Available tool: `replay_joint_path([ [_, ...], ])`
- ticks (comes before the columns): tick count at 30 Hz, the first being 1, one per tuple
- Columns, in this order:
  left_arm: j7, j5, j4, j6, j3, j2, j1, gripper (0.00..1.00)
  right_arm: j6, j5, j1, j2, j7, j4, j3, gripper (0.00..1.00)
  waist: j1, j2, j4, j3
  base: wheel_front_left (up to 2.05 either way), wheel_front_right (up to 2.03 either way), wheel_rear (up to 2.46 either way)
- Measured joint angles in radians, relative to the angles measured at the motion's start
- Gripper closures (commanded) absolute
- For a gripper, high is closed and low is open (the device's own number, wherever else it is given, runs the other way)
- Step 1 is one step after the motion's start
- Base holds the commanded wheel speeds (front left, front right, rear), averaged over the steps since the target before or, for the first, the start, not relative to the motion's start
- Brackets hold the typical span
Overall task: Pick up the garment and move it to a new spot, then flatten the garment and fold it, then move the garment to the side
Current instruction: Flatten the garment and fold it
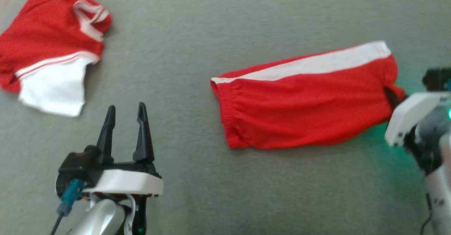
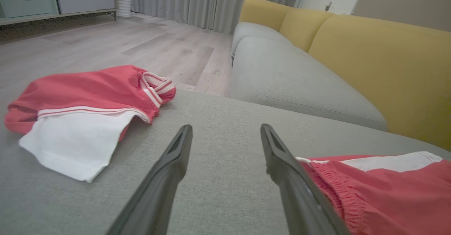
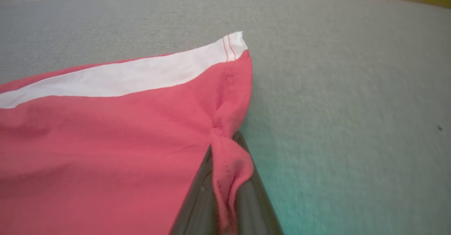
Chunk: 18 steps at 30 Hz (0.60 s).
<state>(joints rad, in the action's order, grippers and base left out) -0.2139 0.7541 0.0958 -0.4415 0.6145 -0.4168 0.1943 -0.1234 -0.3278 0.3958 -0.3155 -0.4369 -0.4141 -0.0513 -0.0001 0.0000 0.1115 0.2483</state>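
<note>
We see our right end effector [image 3: 225,144] clamped on a bunched hem corner of the red shorts [image 1: 303,104]. The shorts lie flat on the grey sofa seat [image 1: 197,27], white stripe along the far edge. Our left end effector [image 1: 127,106] hangs over bare upholstery near the waistband, fingers spread wide, holding nothing. A crumpled red-and-white garment [image 1: 49,51] lies well apart.

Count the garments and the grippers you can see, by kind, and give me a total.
Garments: 2, the shorts and the crumpled garment.
Grippers: 2, the left gripper open, the right gripper shut on the shorts.
Total: 4.
</note>
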Motion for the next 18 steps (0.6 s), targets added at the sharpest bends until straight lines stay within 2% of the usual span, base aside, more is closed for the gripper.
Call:
replay_joint_path([
  [5, 0.001, 0.001, -0.013, -0.002, 0.001, 0.000, -0.008, 0.00, 0.000, 0.034, -0.103, 0.085, 0.030, 0.064, 0.061, 1.00, 0.0000, 0.0000, -0.084, -0.026, 0.00, 0.00, 0.00],
  [11, 0.004, 0.001, -0.024, -0.003, 0.010, 0.000, -0.017, 0.00, 0.000, 0.069, -0.125, 0.152, 0.032, 0.102, 0.097, 1.00, 0.0000, 0.0000, -0.158, -0.049, 0.00, 0.00, 0.00],
  [18, 0.012, 0.001, -0.047, 0.003, 0.036, 0.007, -0.017, 0.00, 0.000, 0.106, -0.122, 0.177, 0.042, 0.101, 0.108, 1.00, 0.0001, 0.0000, -0.137, -0.072, 0.00, 0.00, 0.00],
])
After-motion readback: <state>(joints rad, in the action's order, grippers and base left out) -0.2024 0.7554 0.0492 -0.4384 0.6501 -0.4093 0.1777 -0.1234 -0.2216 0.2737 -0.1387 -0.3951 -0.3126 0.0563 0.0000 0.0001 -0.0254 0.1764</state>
